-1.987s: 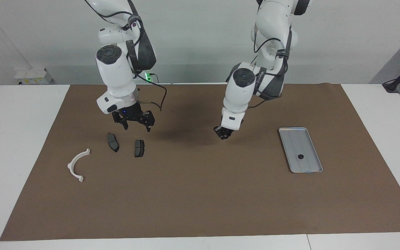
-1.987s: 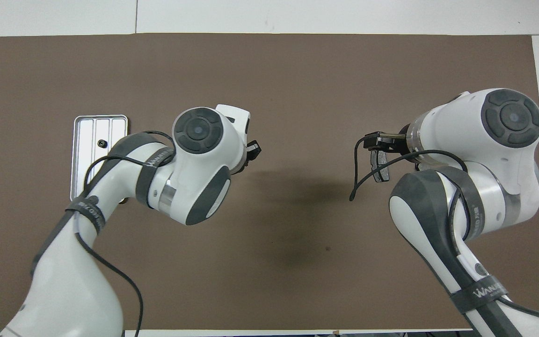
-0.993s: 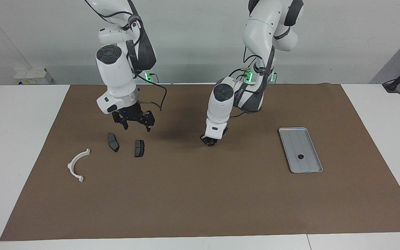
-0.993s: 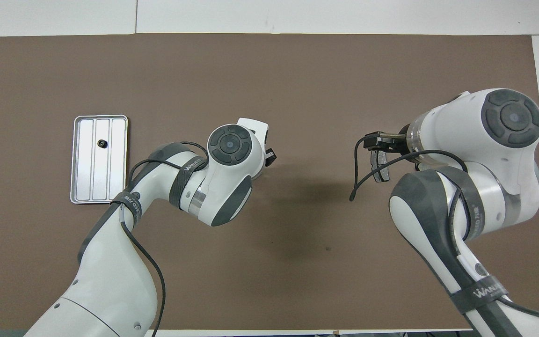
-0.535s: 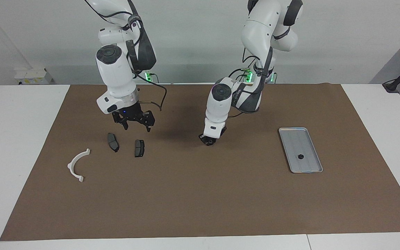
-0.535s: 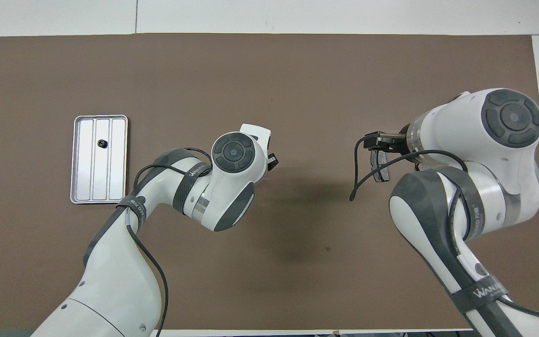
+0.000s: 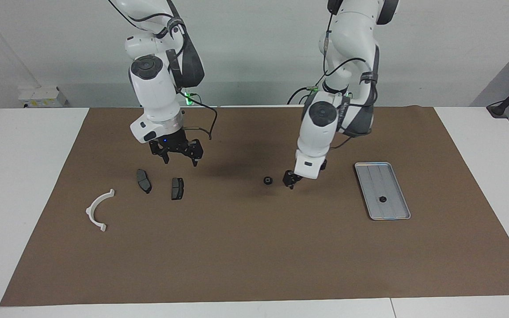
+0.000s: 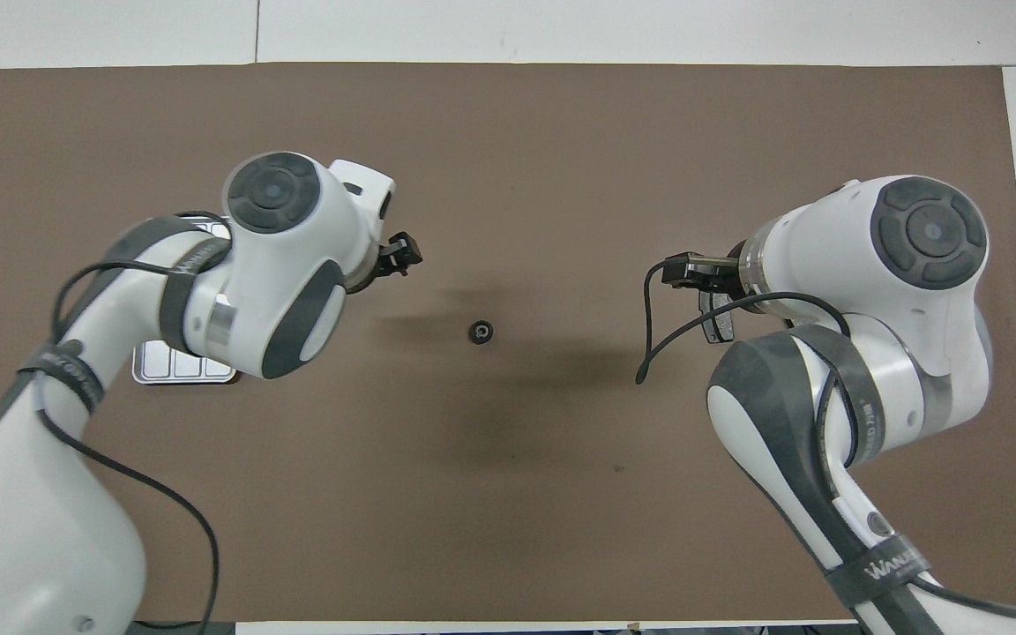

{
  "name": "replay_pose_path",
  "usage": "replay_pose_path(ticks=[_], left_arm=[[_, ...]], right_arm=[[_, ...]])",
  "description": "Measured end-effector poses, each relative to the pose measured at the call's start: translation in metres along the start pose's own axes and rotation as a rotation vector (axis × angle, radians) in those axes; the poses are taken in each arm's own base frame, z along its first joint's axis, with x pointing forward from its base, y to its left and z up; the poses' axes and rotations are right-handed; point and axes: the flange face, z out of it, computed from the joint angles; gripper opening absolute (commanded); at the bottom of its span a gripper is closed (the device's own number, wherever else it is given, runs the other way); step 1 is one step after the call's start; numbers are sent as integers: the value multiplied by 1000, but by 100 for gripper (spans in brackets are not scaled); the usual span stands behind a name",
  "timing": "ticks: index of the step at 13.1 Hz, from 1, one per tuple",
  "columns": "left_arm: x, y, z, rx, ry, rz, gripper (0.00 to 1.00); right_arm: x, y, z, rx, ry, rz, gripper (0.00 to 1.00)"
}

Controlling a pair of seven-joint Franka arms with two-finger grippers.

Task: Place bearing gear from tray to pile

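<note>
A plain pale grey wall [image 7: 254, 48] backs a white table [image 7: 20, 176] covered across its middle by a large brown mat [image 7: 254, 247]. A small white box [image 7: 42, 97] sits at the wall's foot toward the right arm's end. Soft shadows fall on the mat under even indoor light.

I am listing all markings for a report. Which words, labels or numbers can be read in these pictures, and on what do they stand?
"WAND": on the dark strap on the right arm, overhead view; the letters after these cannot be read.
White print on the dark strap on the left arm: too blurred to read.
No other text can be read.
</note>
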Motion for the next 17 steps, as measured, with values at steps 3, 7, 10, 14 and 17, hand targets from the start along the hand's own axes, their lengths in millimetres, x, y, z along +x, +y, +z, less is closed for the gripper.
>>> replay_pose_path(ticks=[3, 7, 10, 14, 17], left_arm=[[65, -119, -3, -5, 7, 184, 100], [94, -187, 29, -17, 57, 282, 100], [104, -207, 50, -16, 61, 318, 89], [110, -213, 69, -17, 66, 312, 68], [111, -219, 76, -16, 57, 297, 57]], right_arm=[[-26, -53, 1, 10, -3, 81, 100], [-45, -125, 12, 21, -12, 131, 100], [-47, -175, 25, 17, -25, 163, 100], [-58, -220, 64, -36, -54, 137, 100], [-72, -257, 119, -101, -42, 144, 100]])
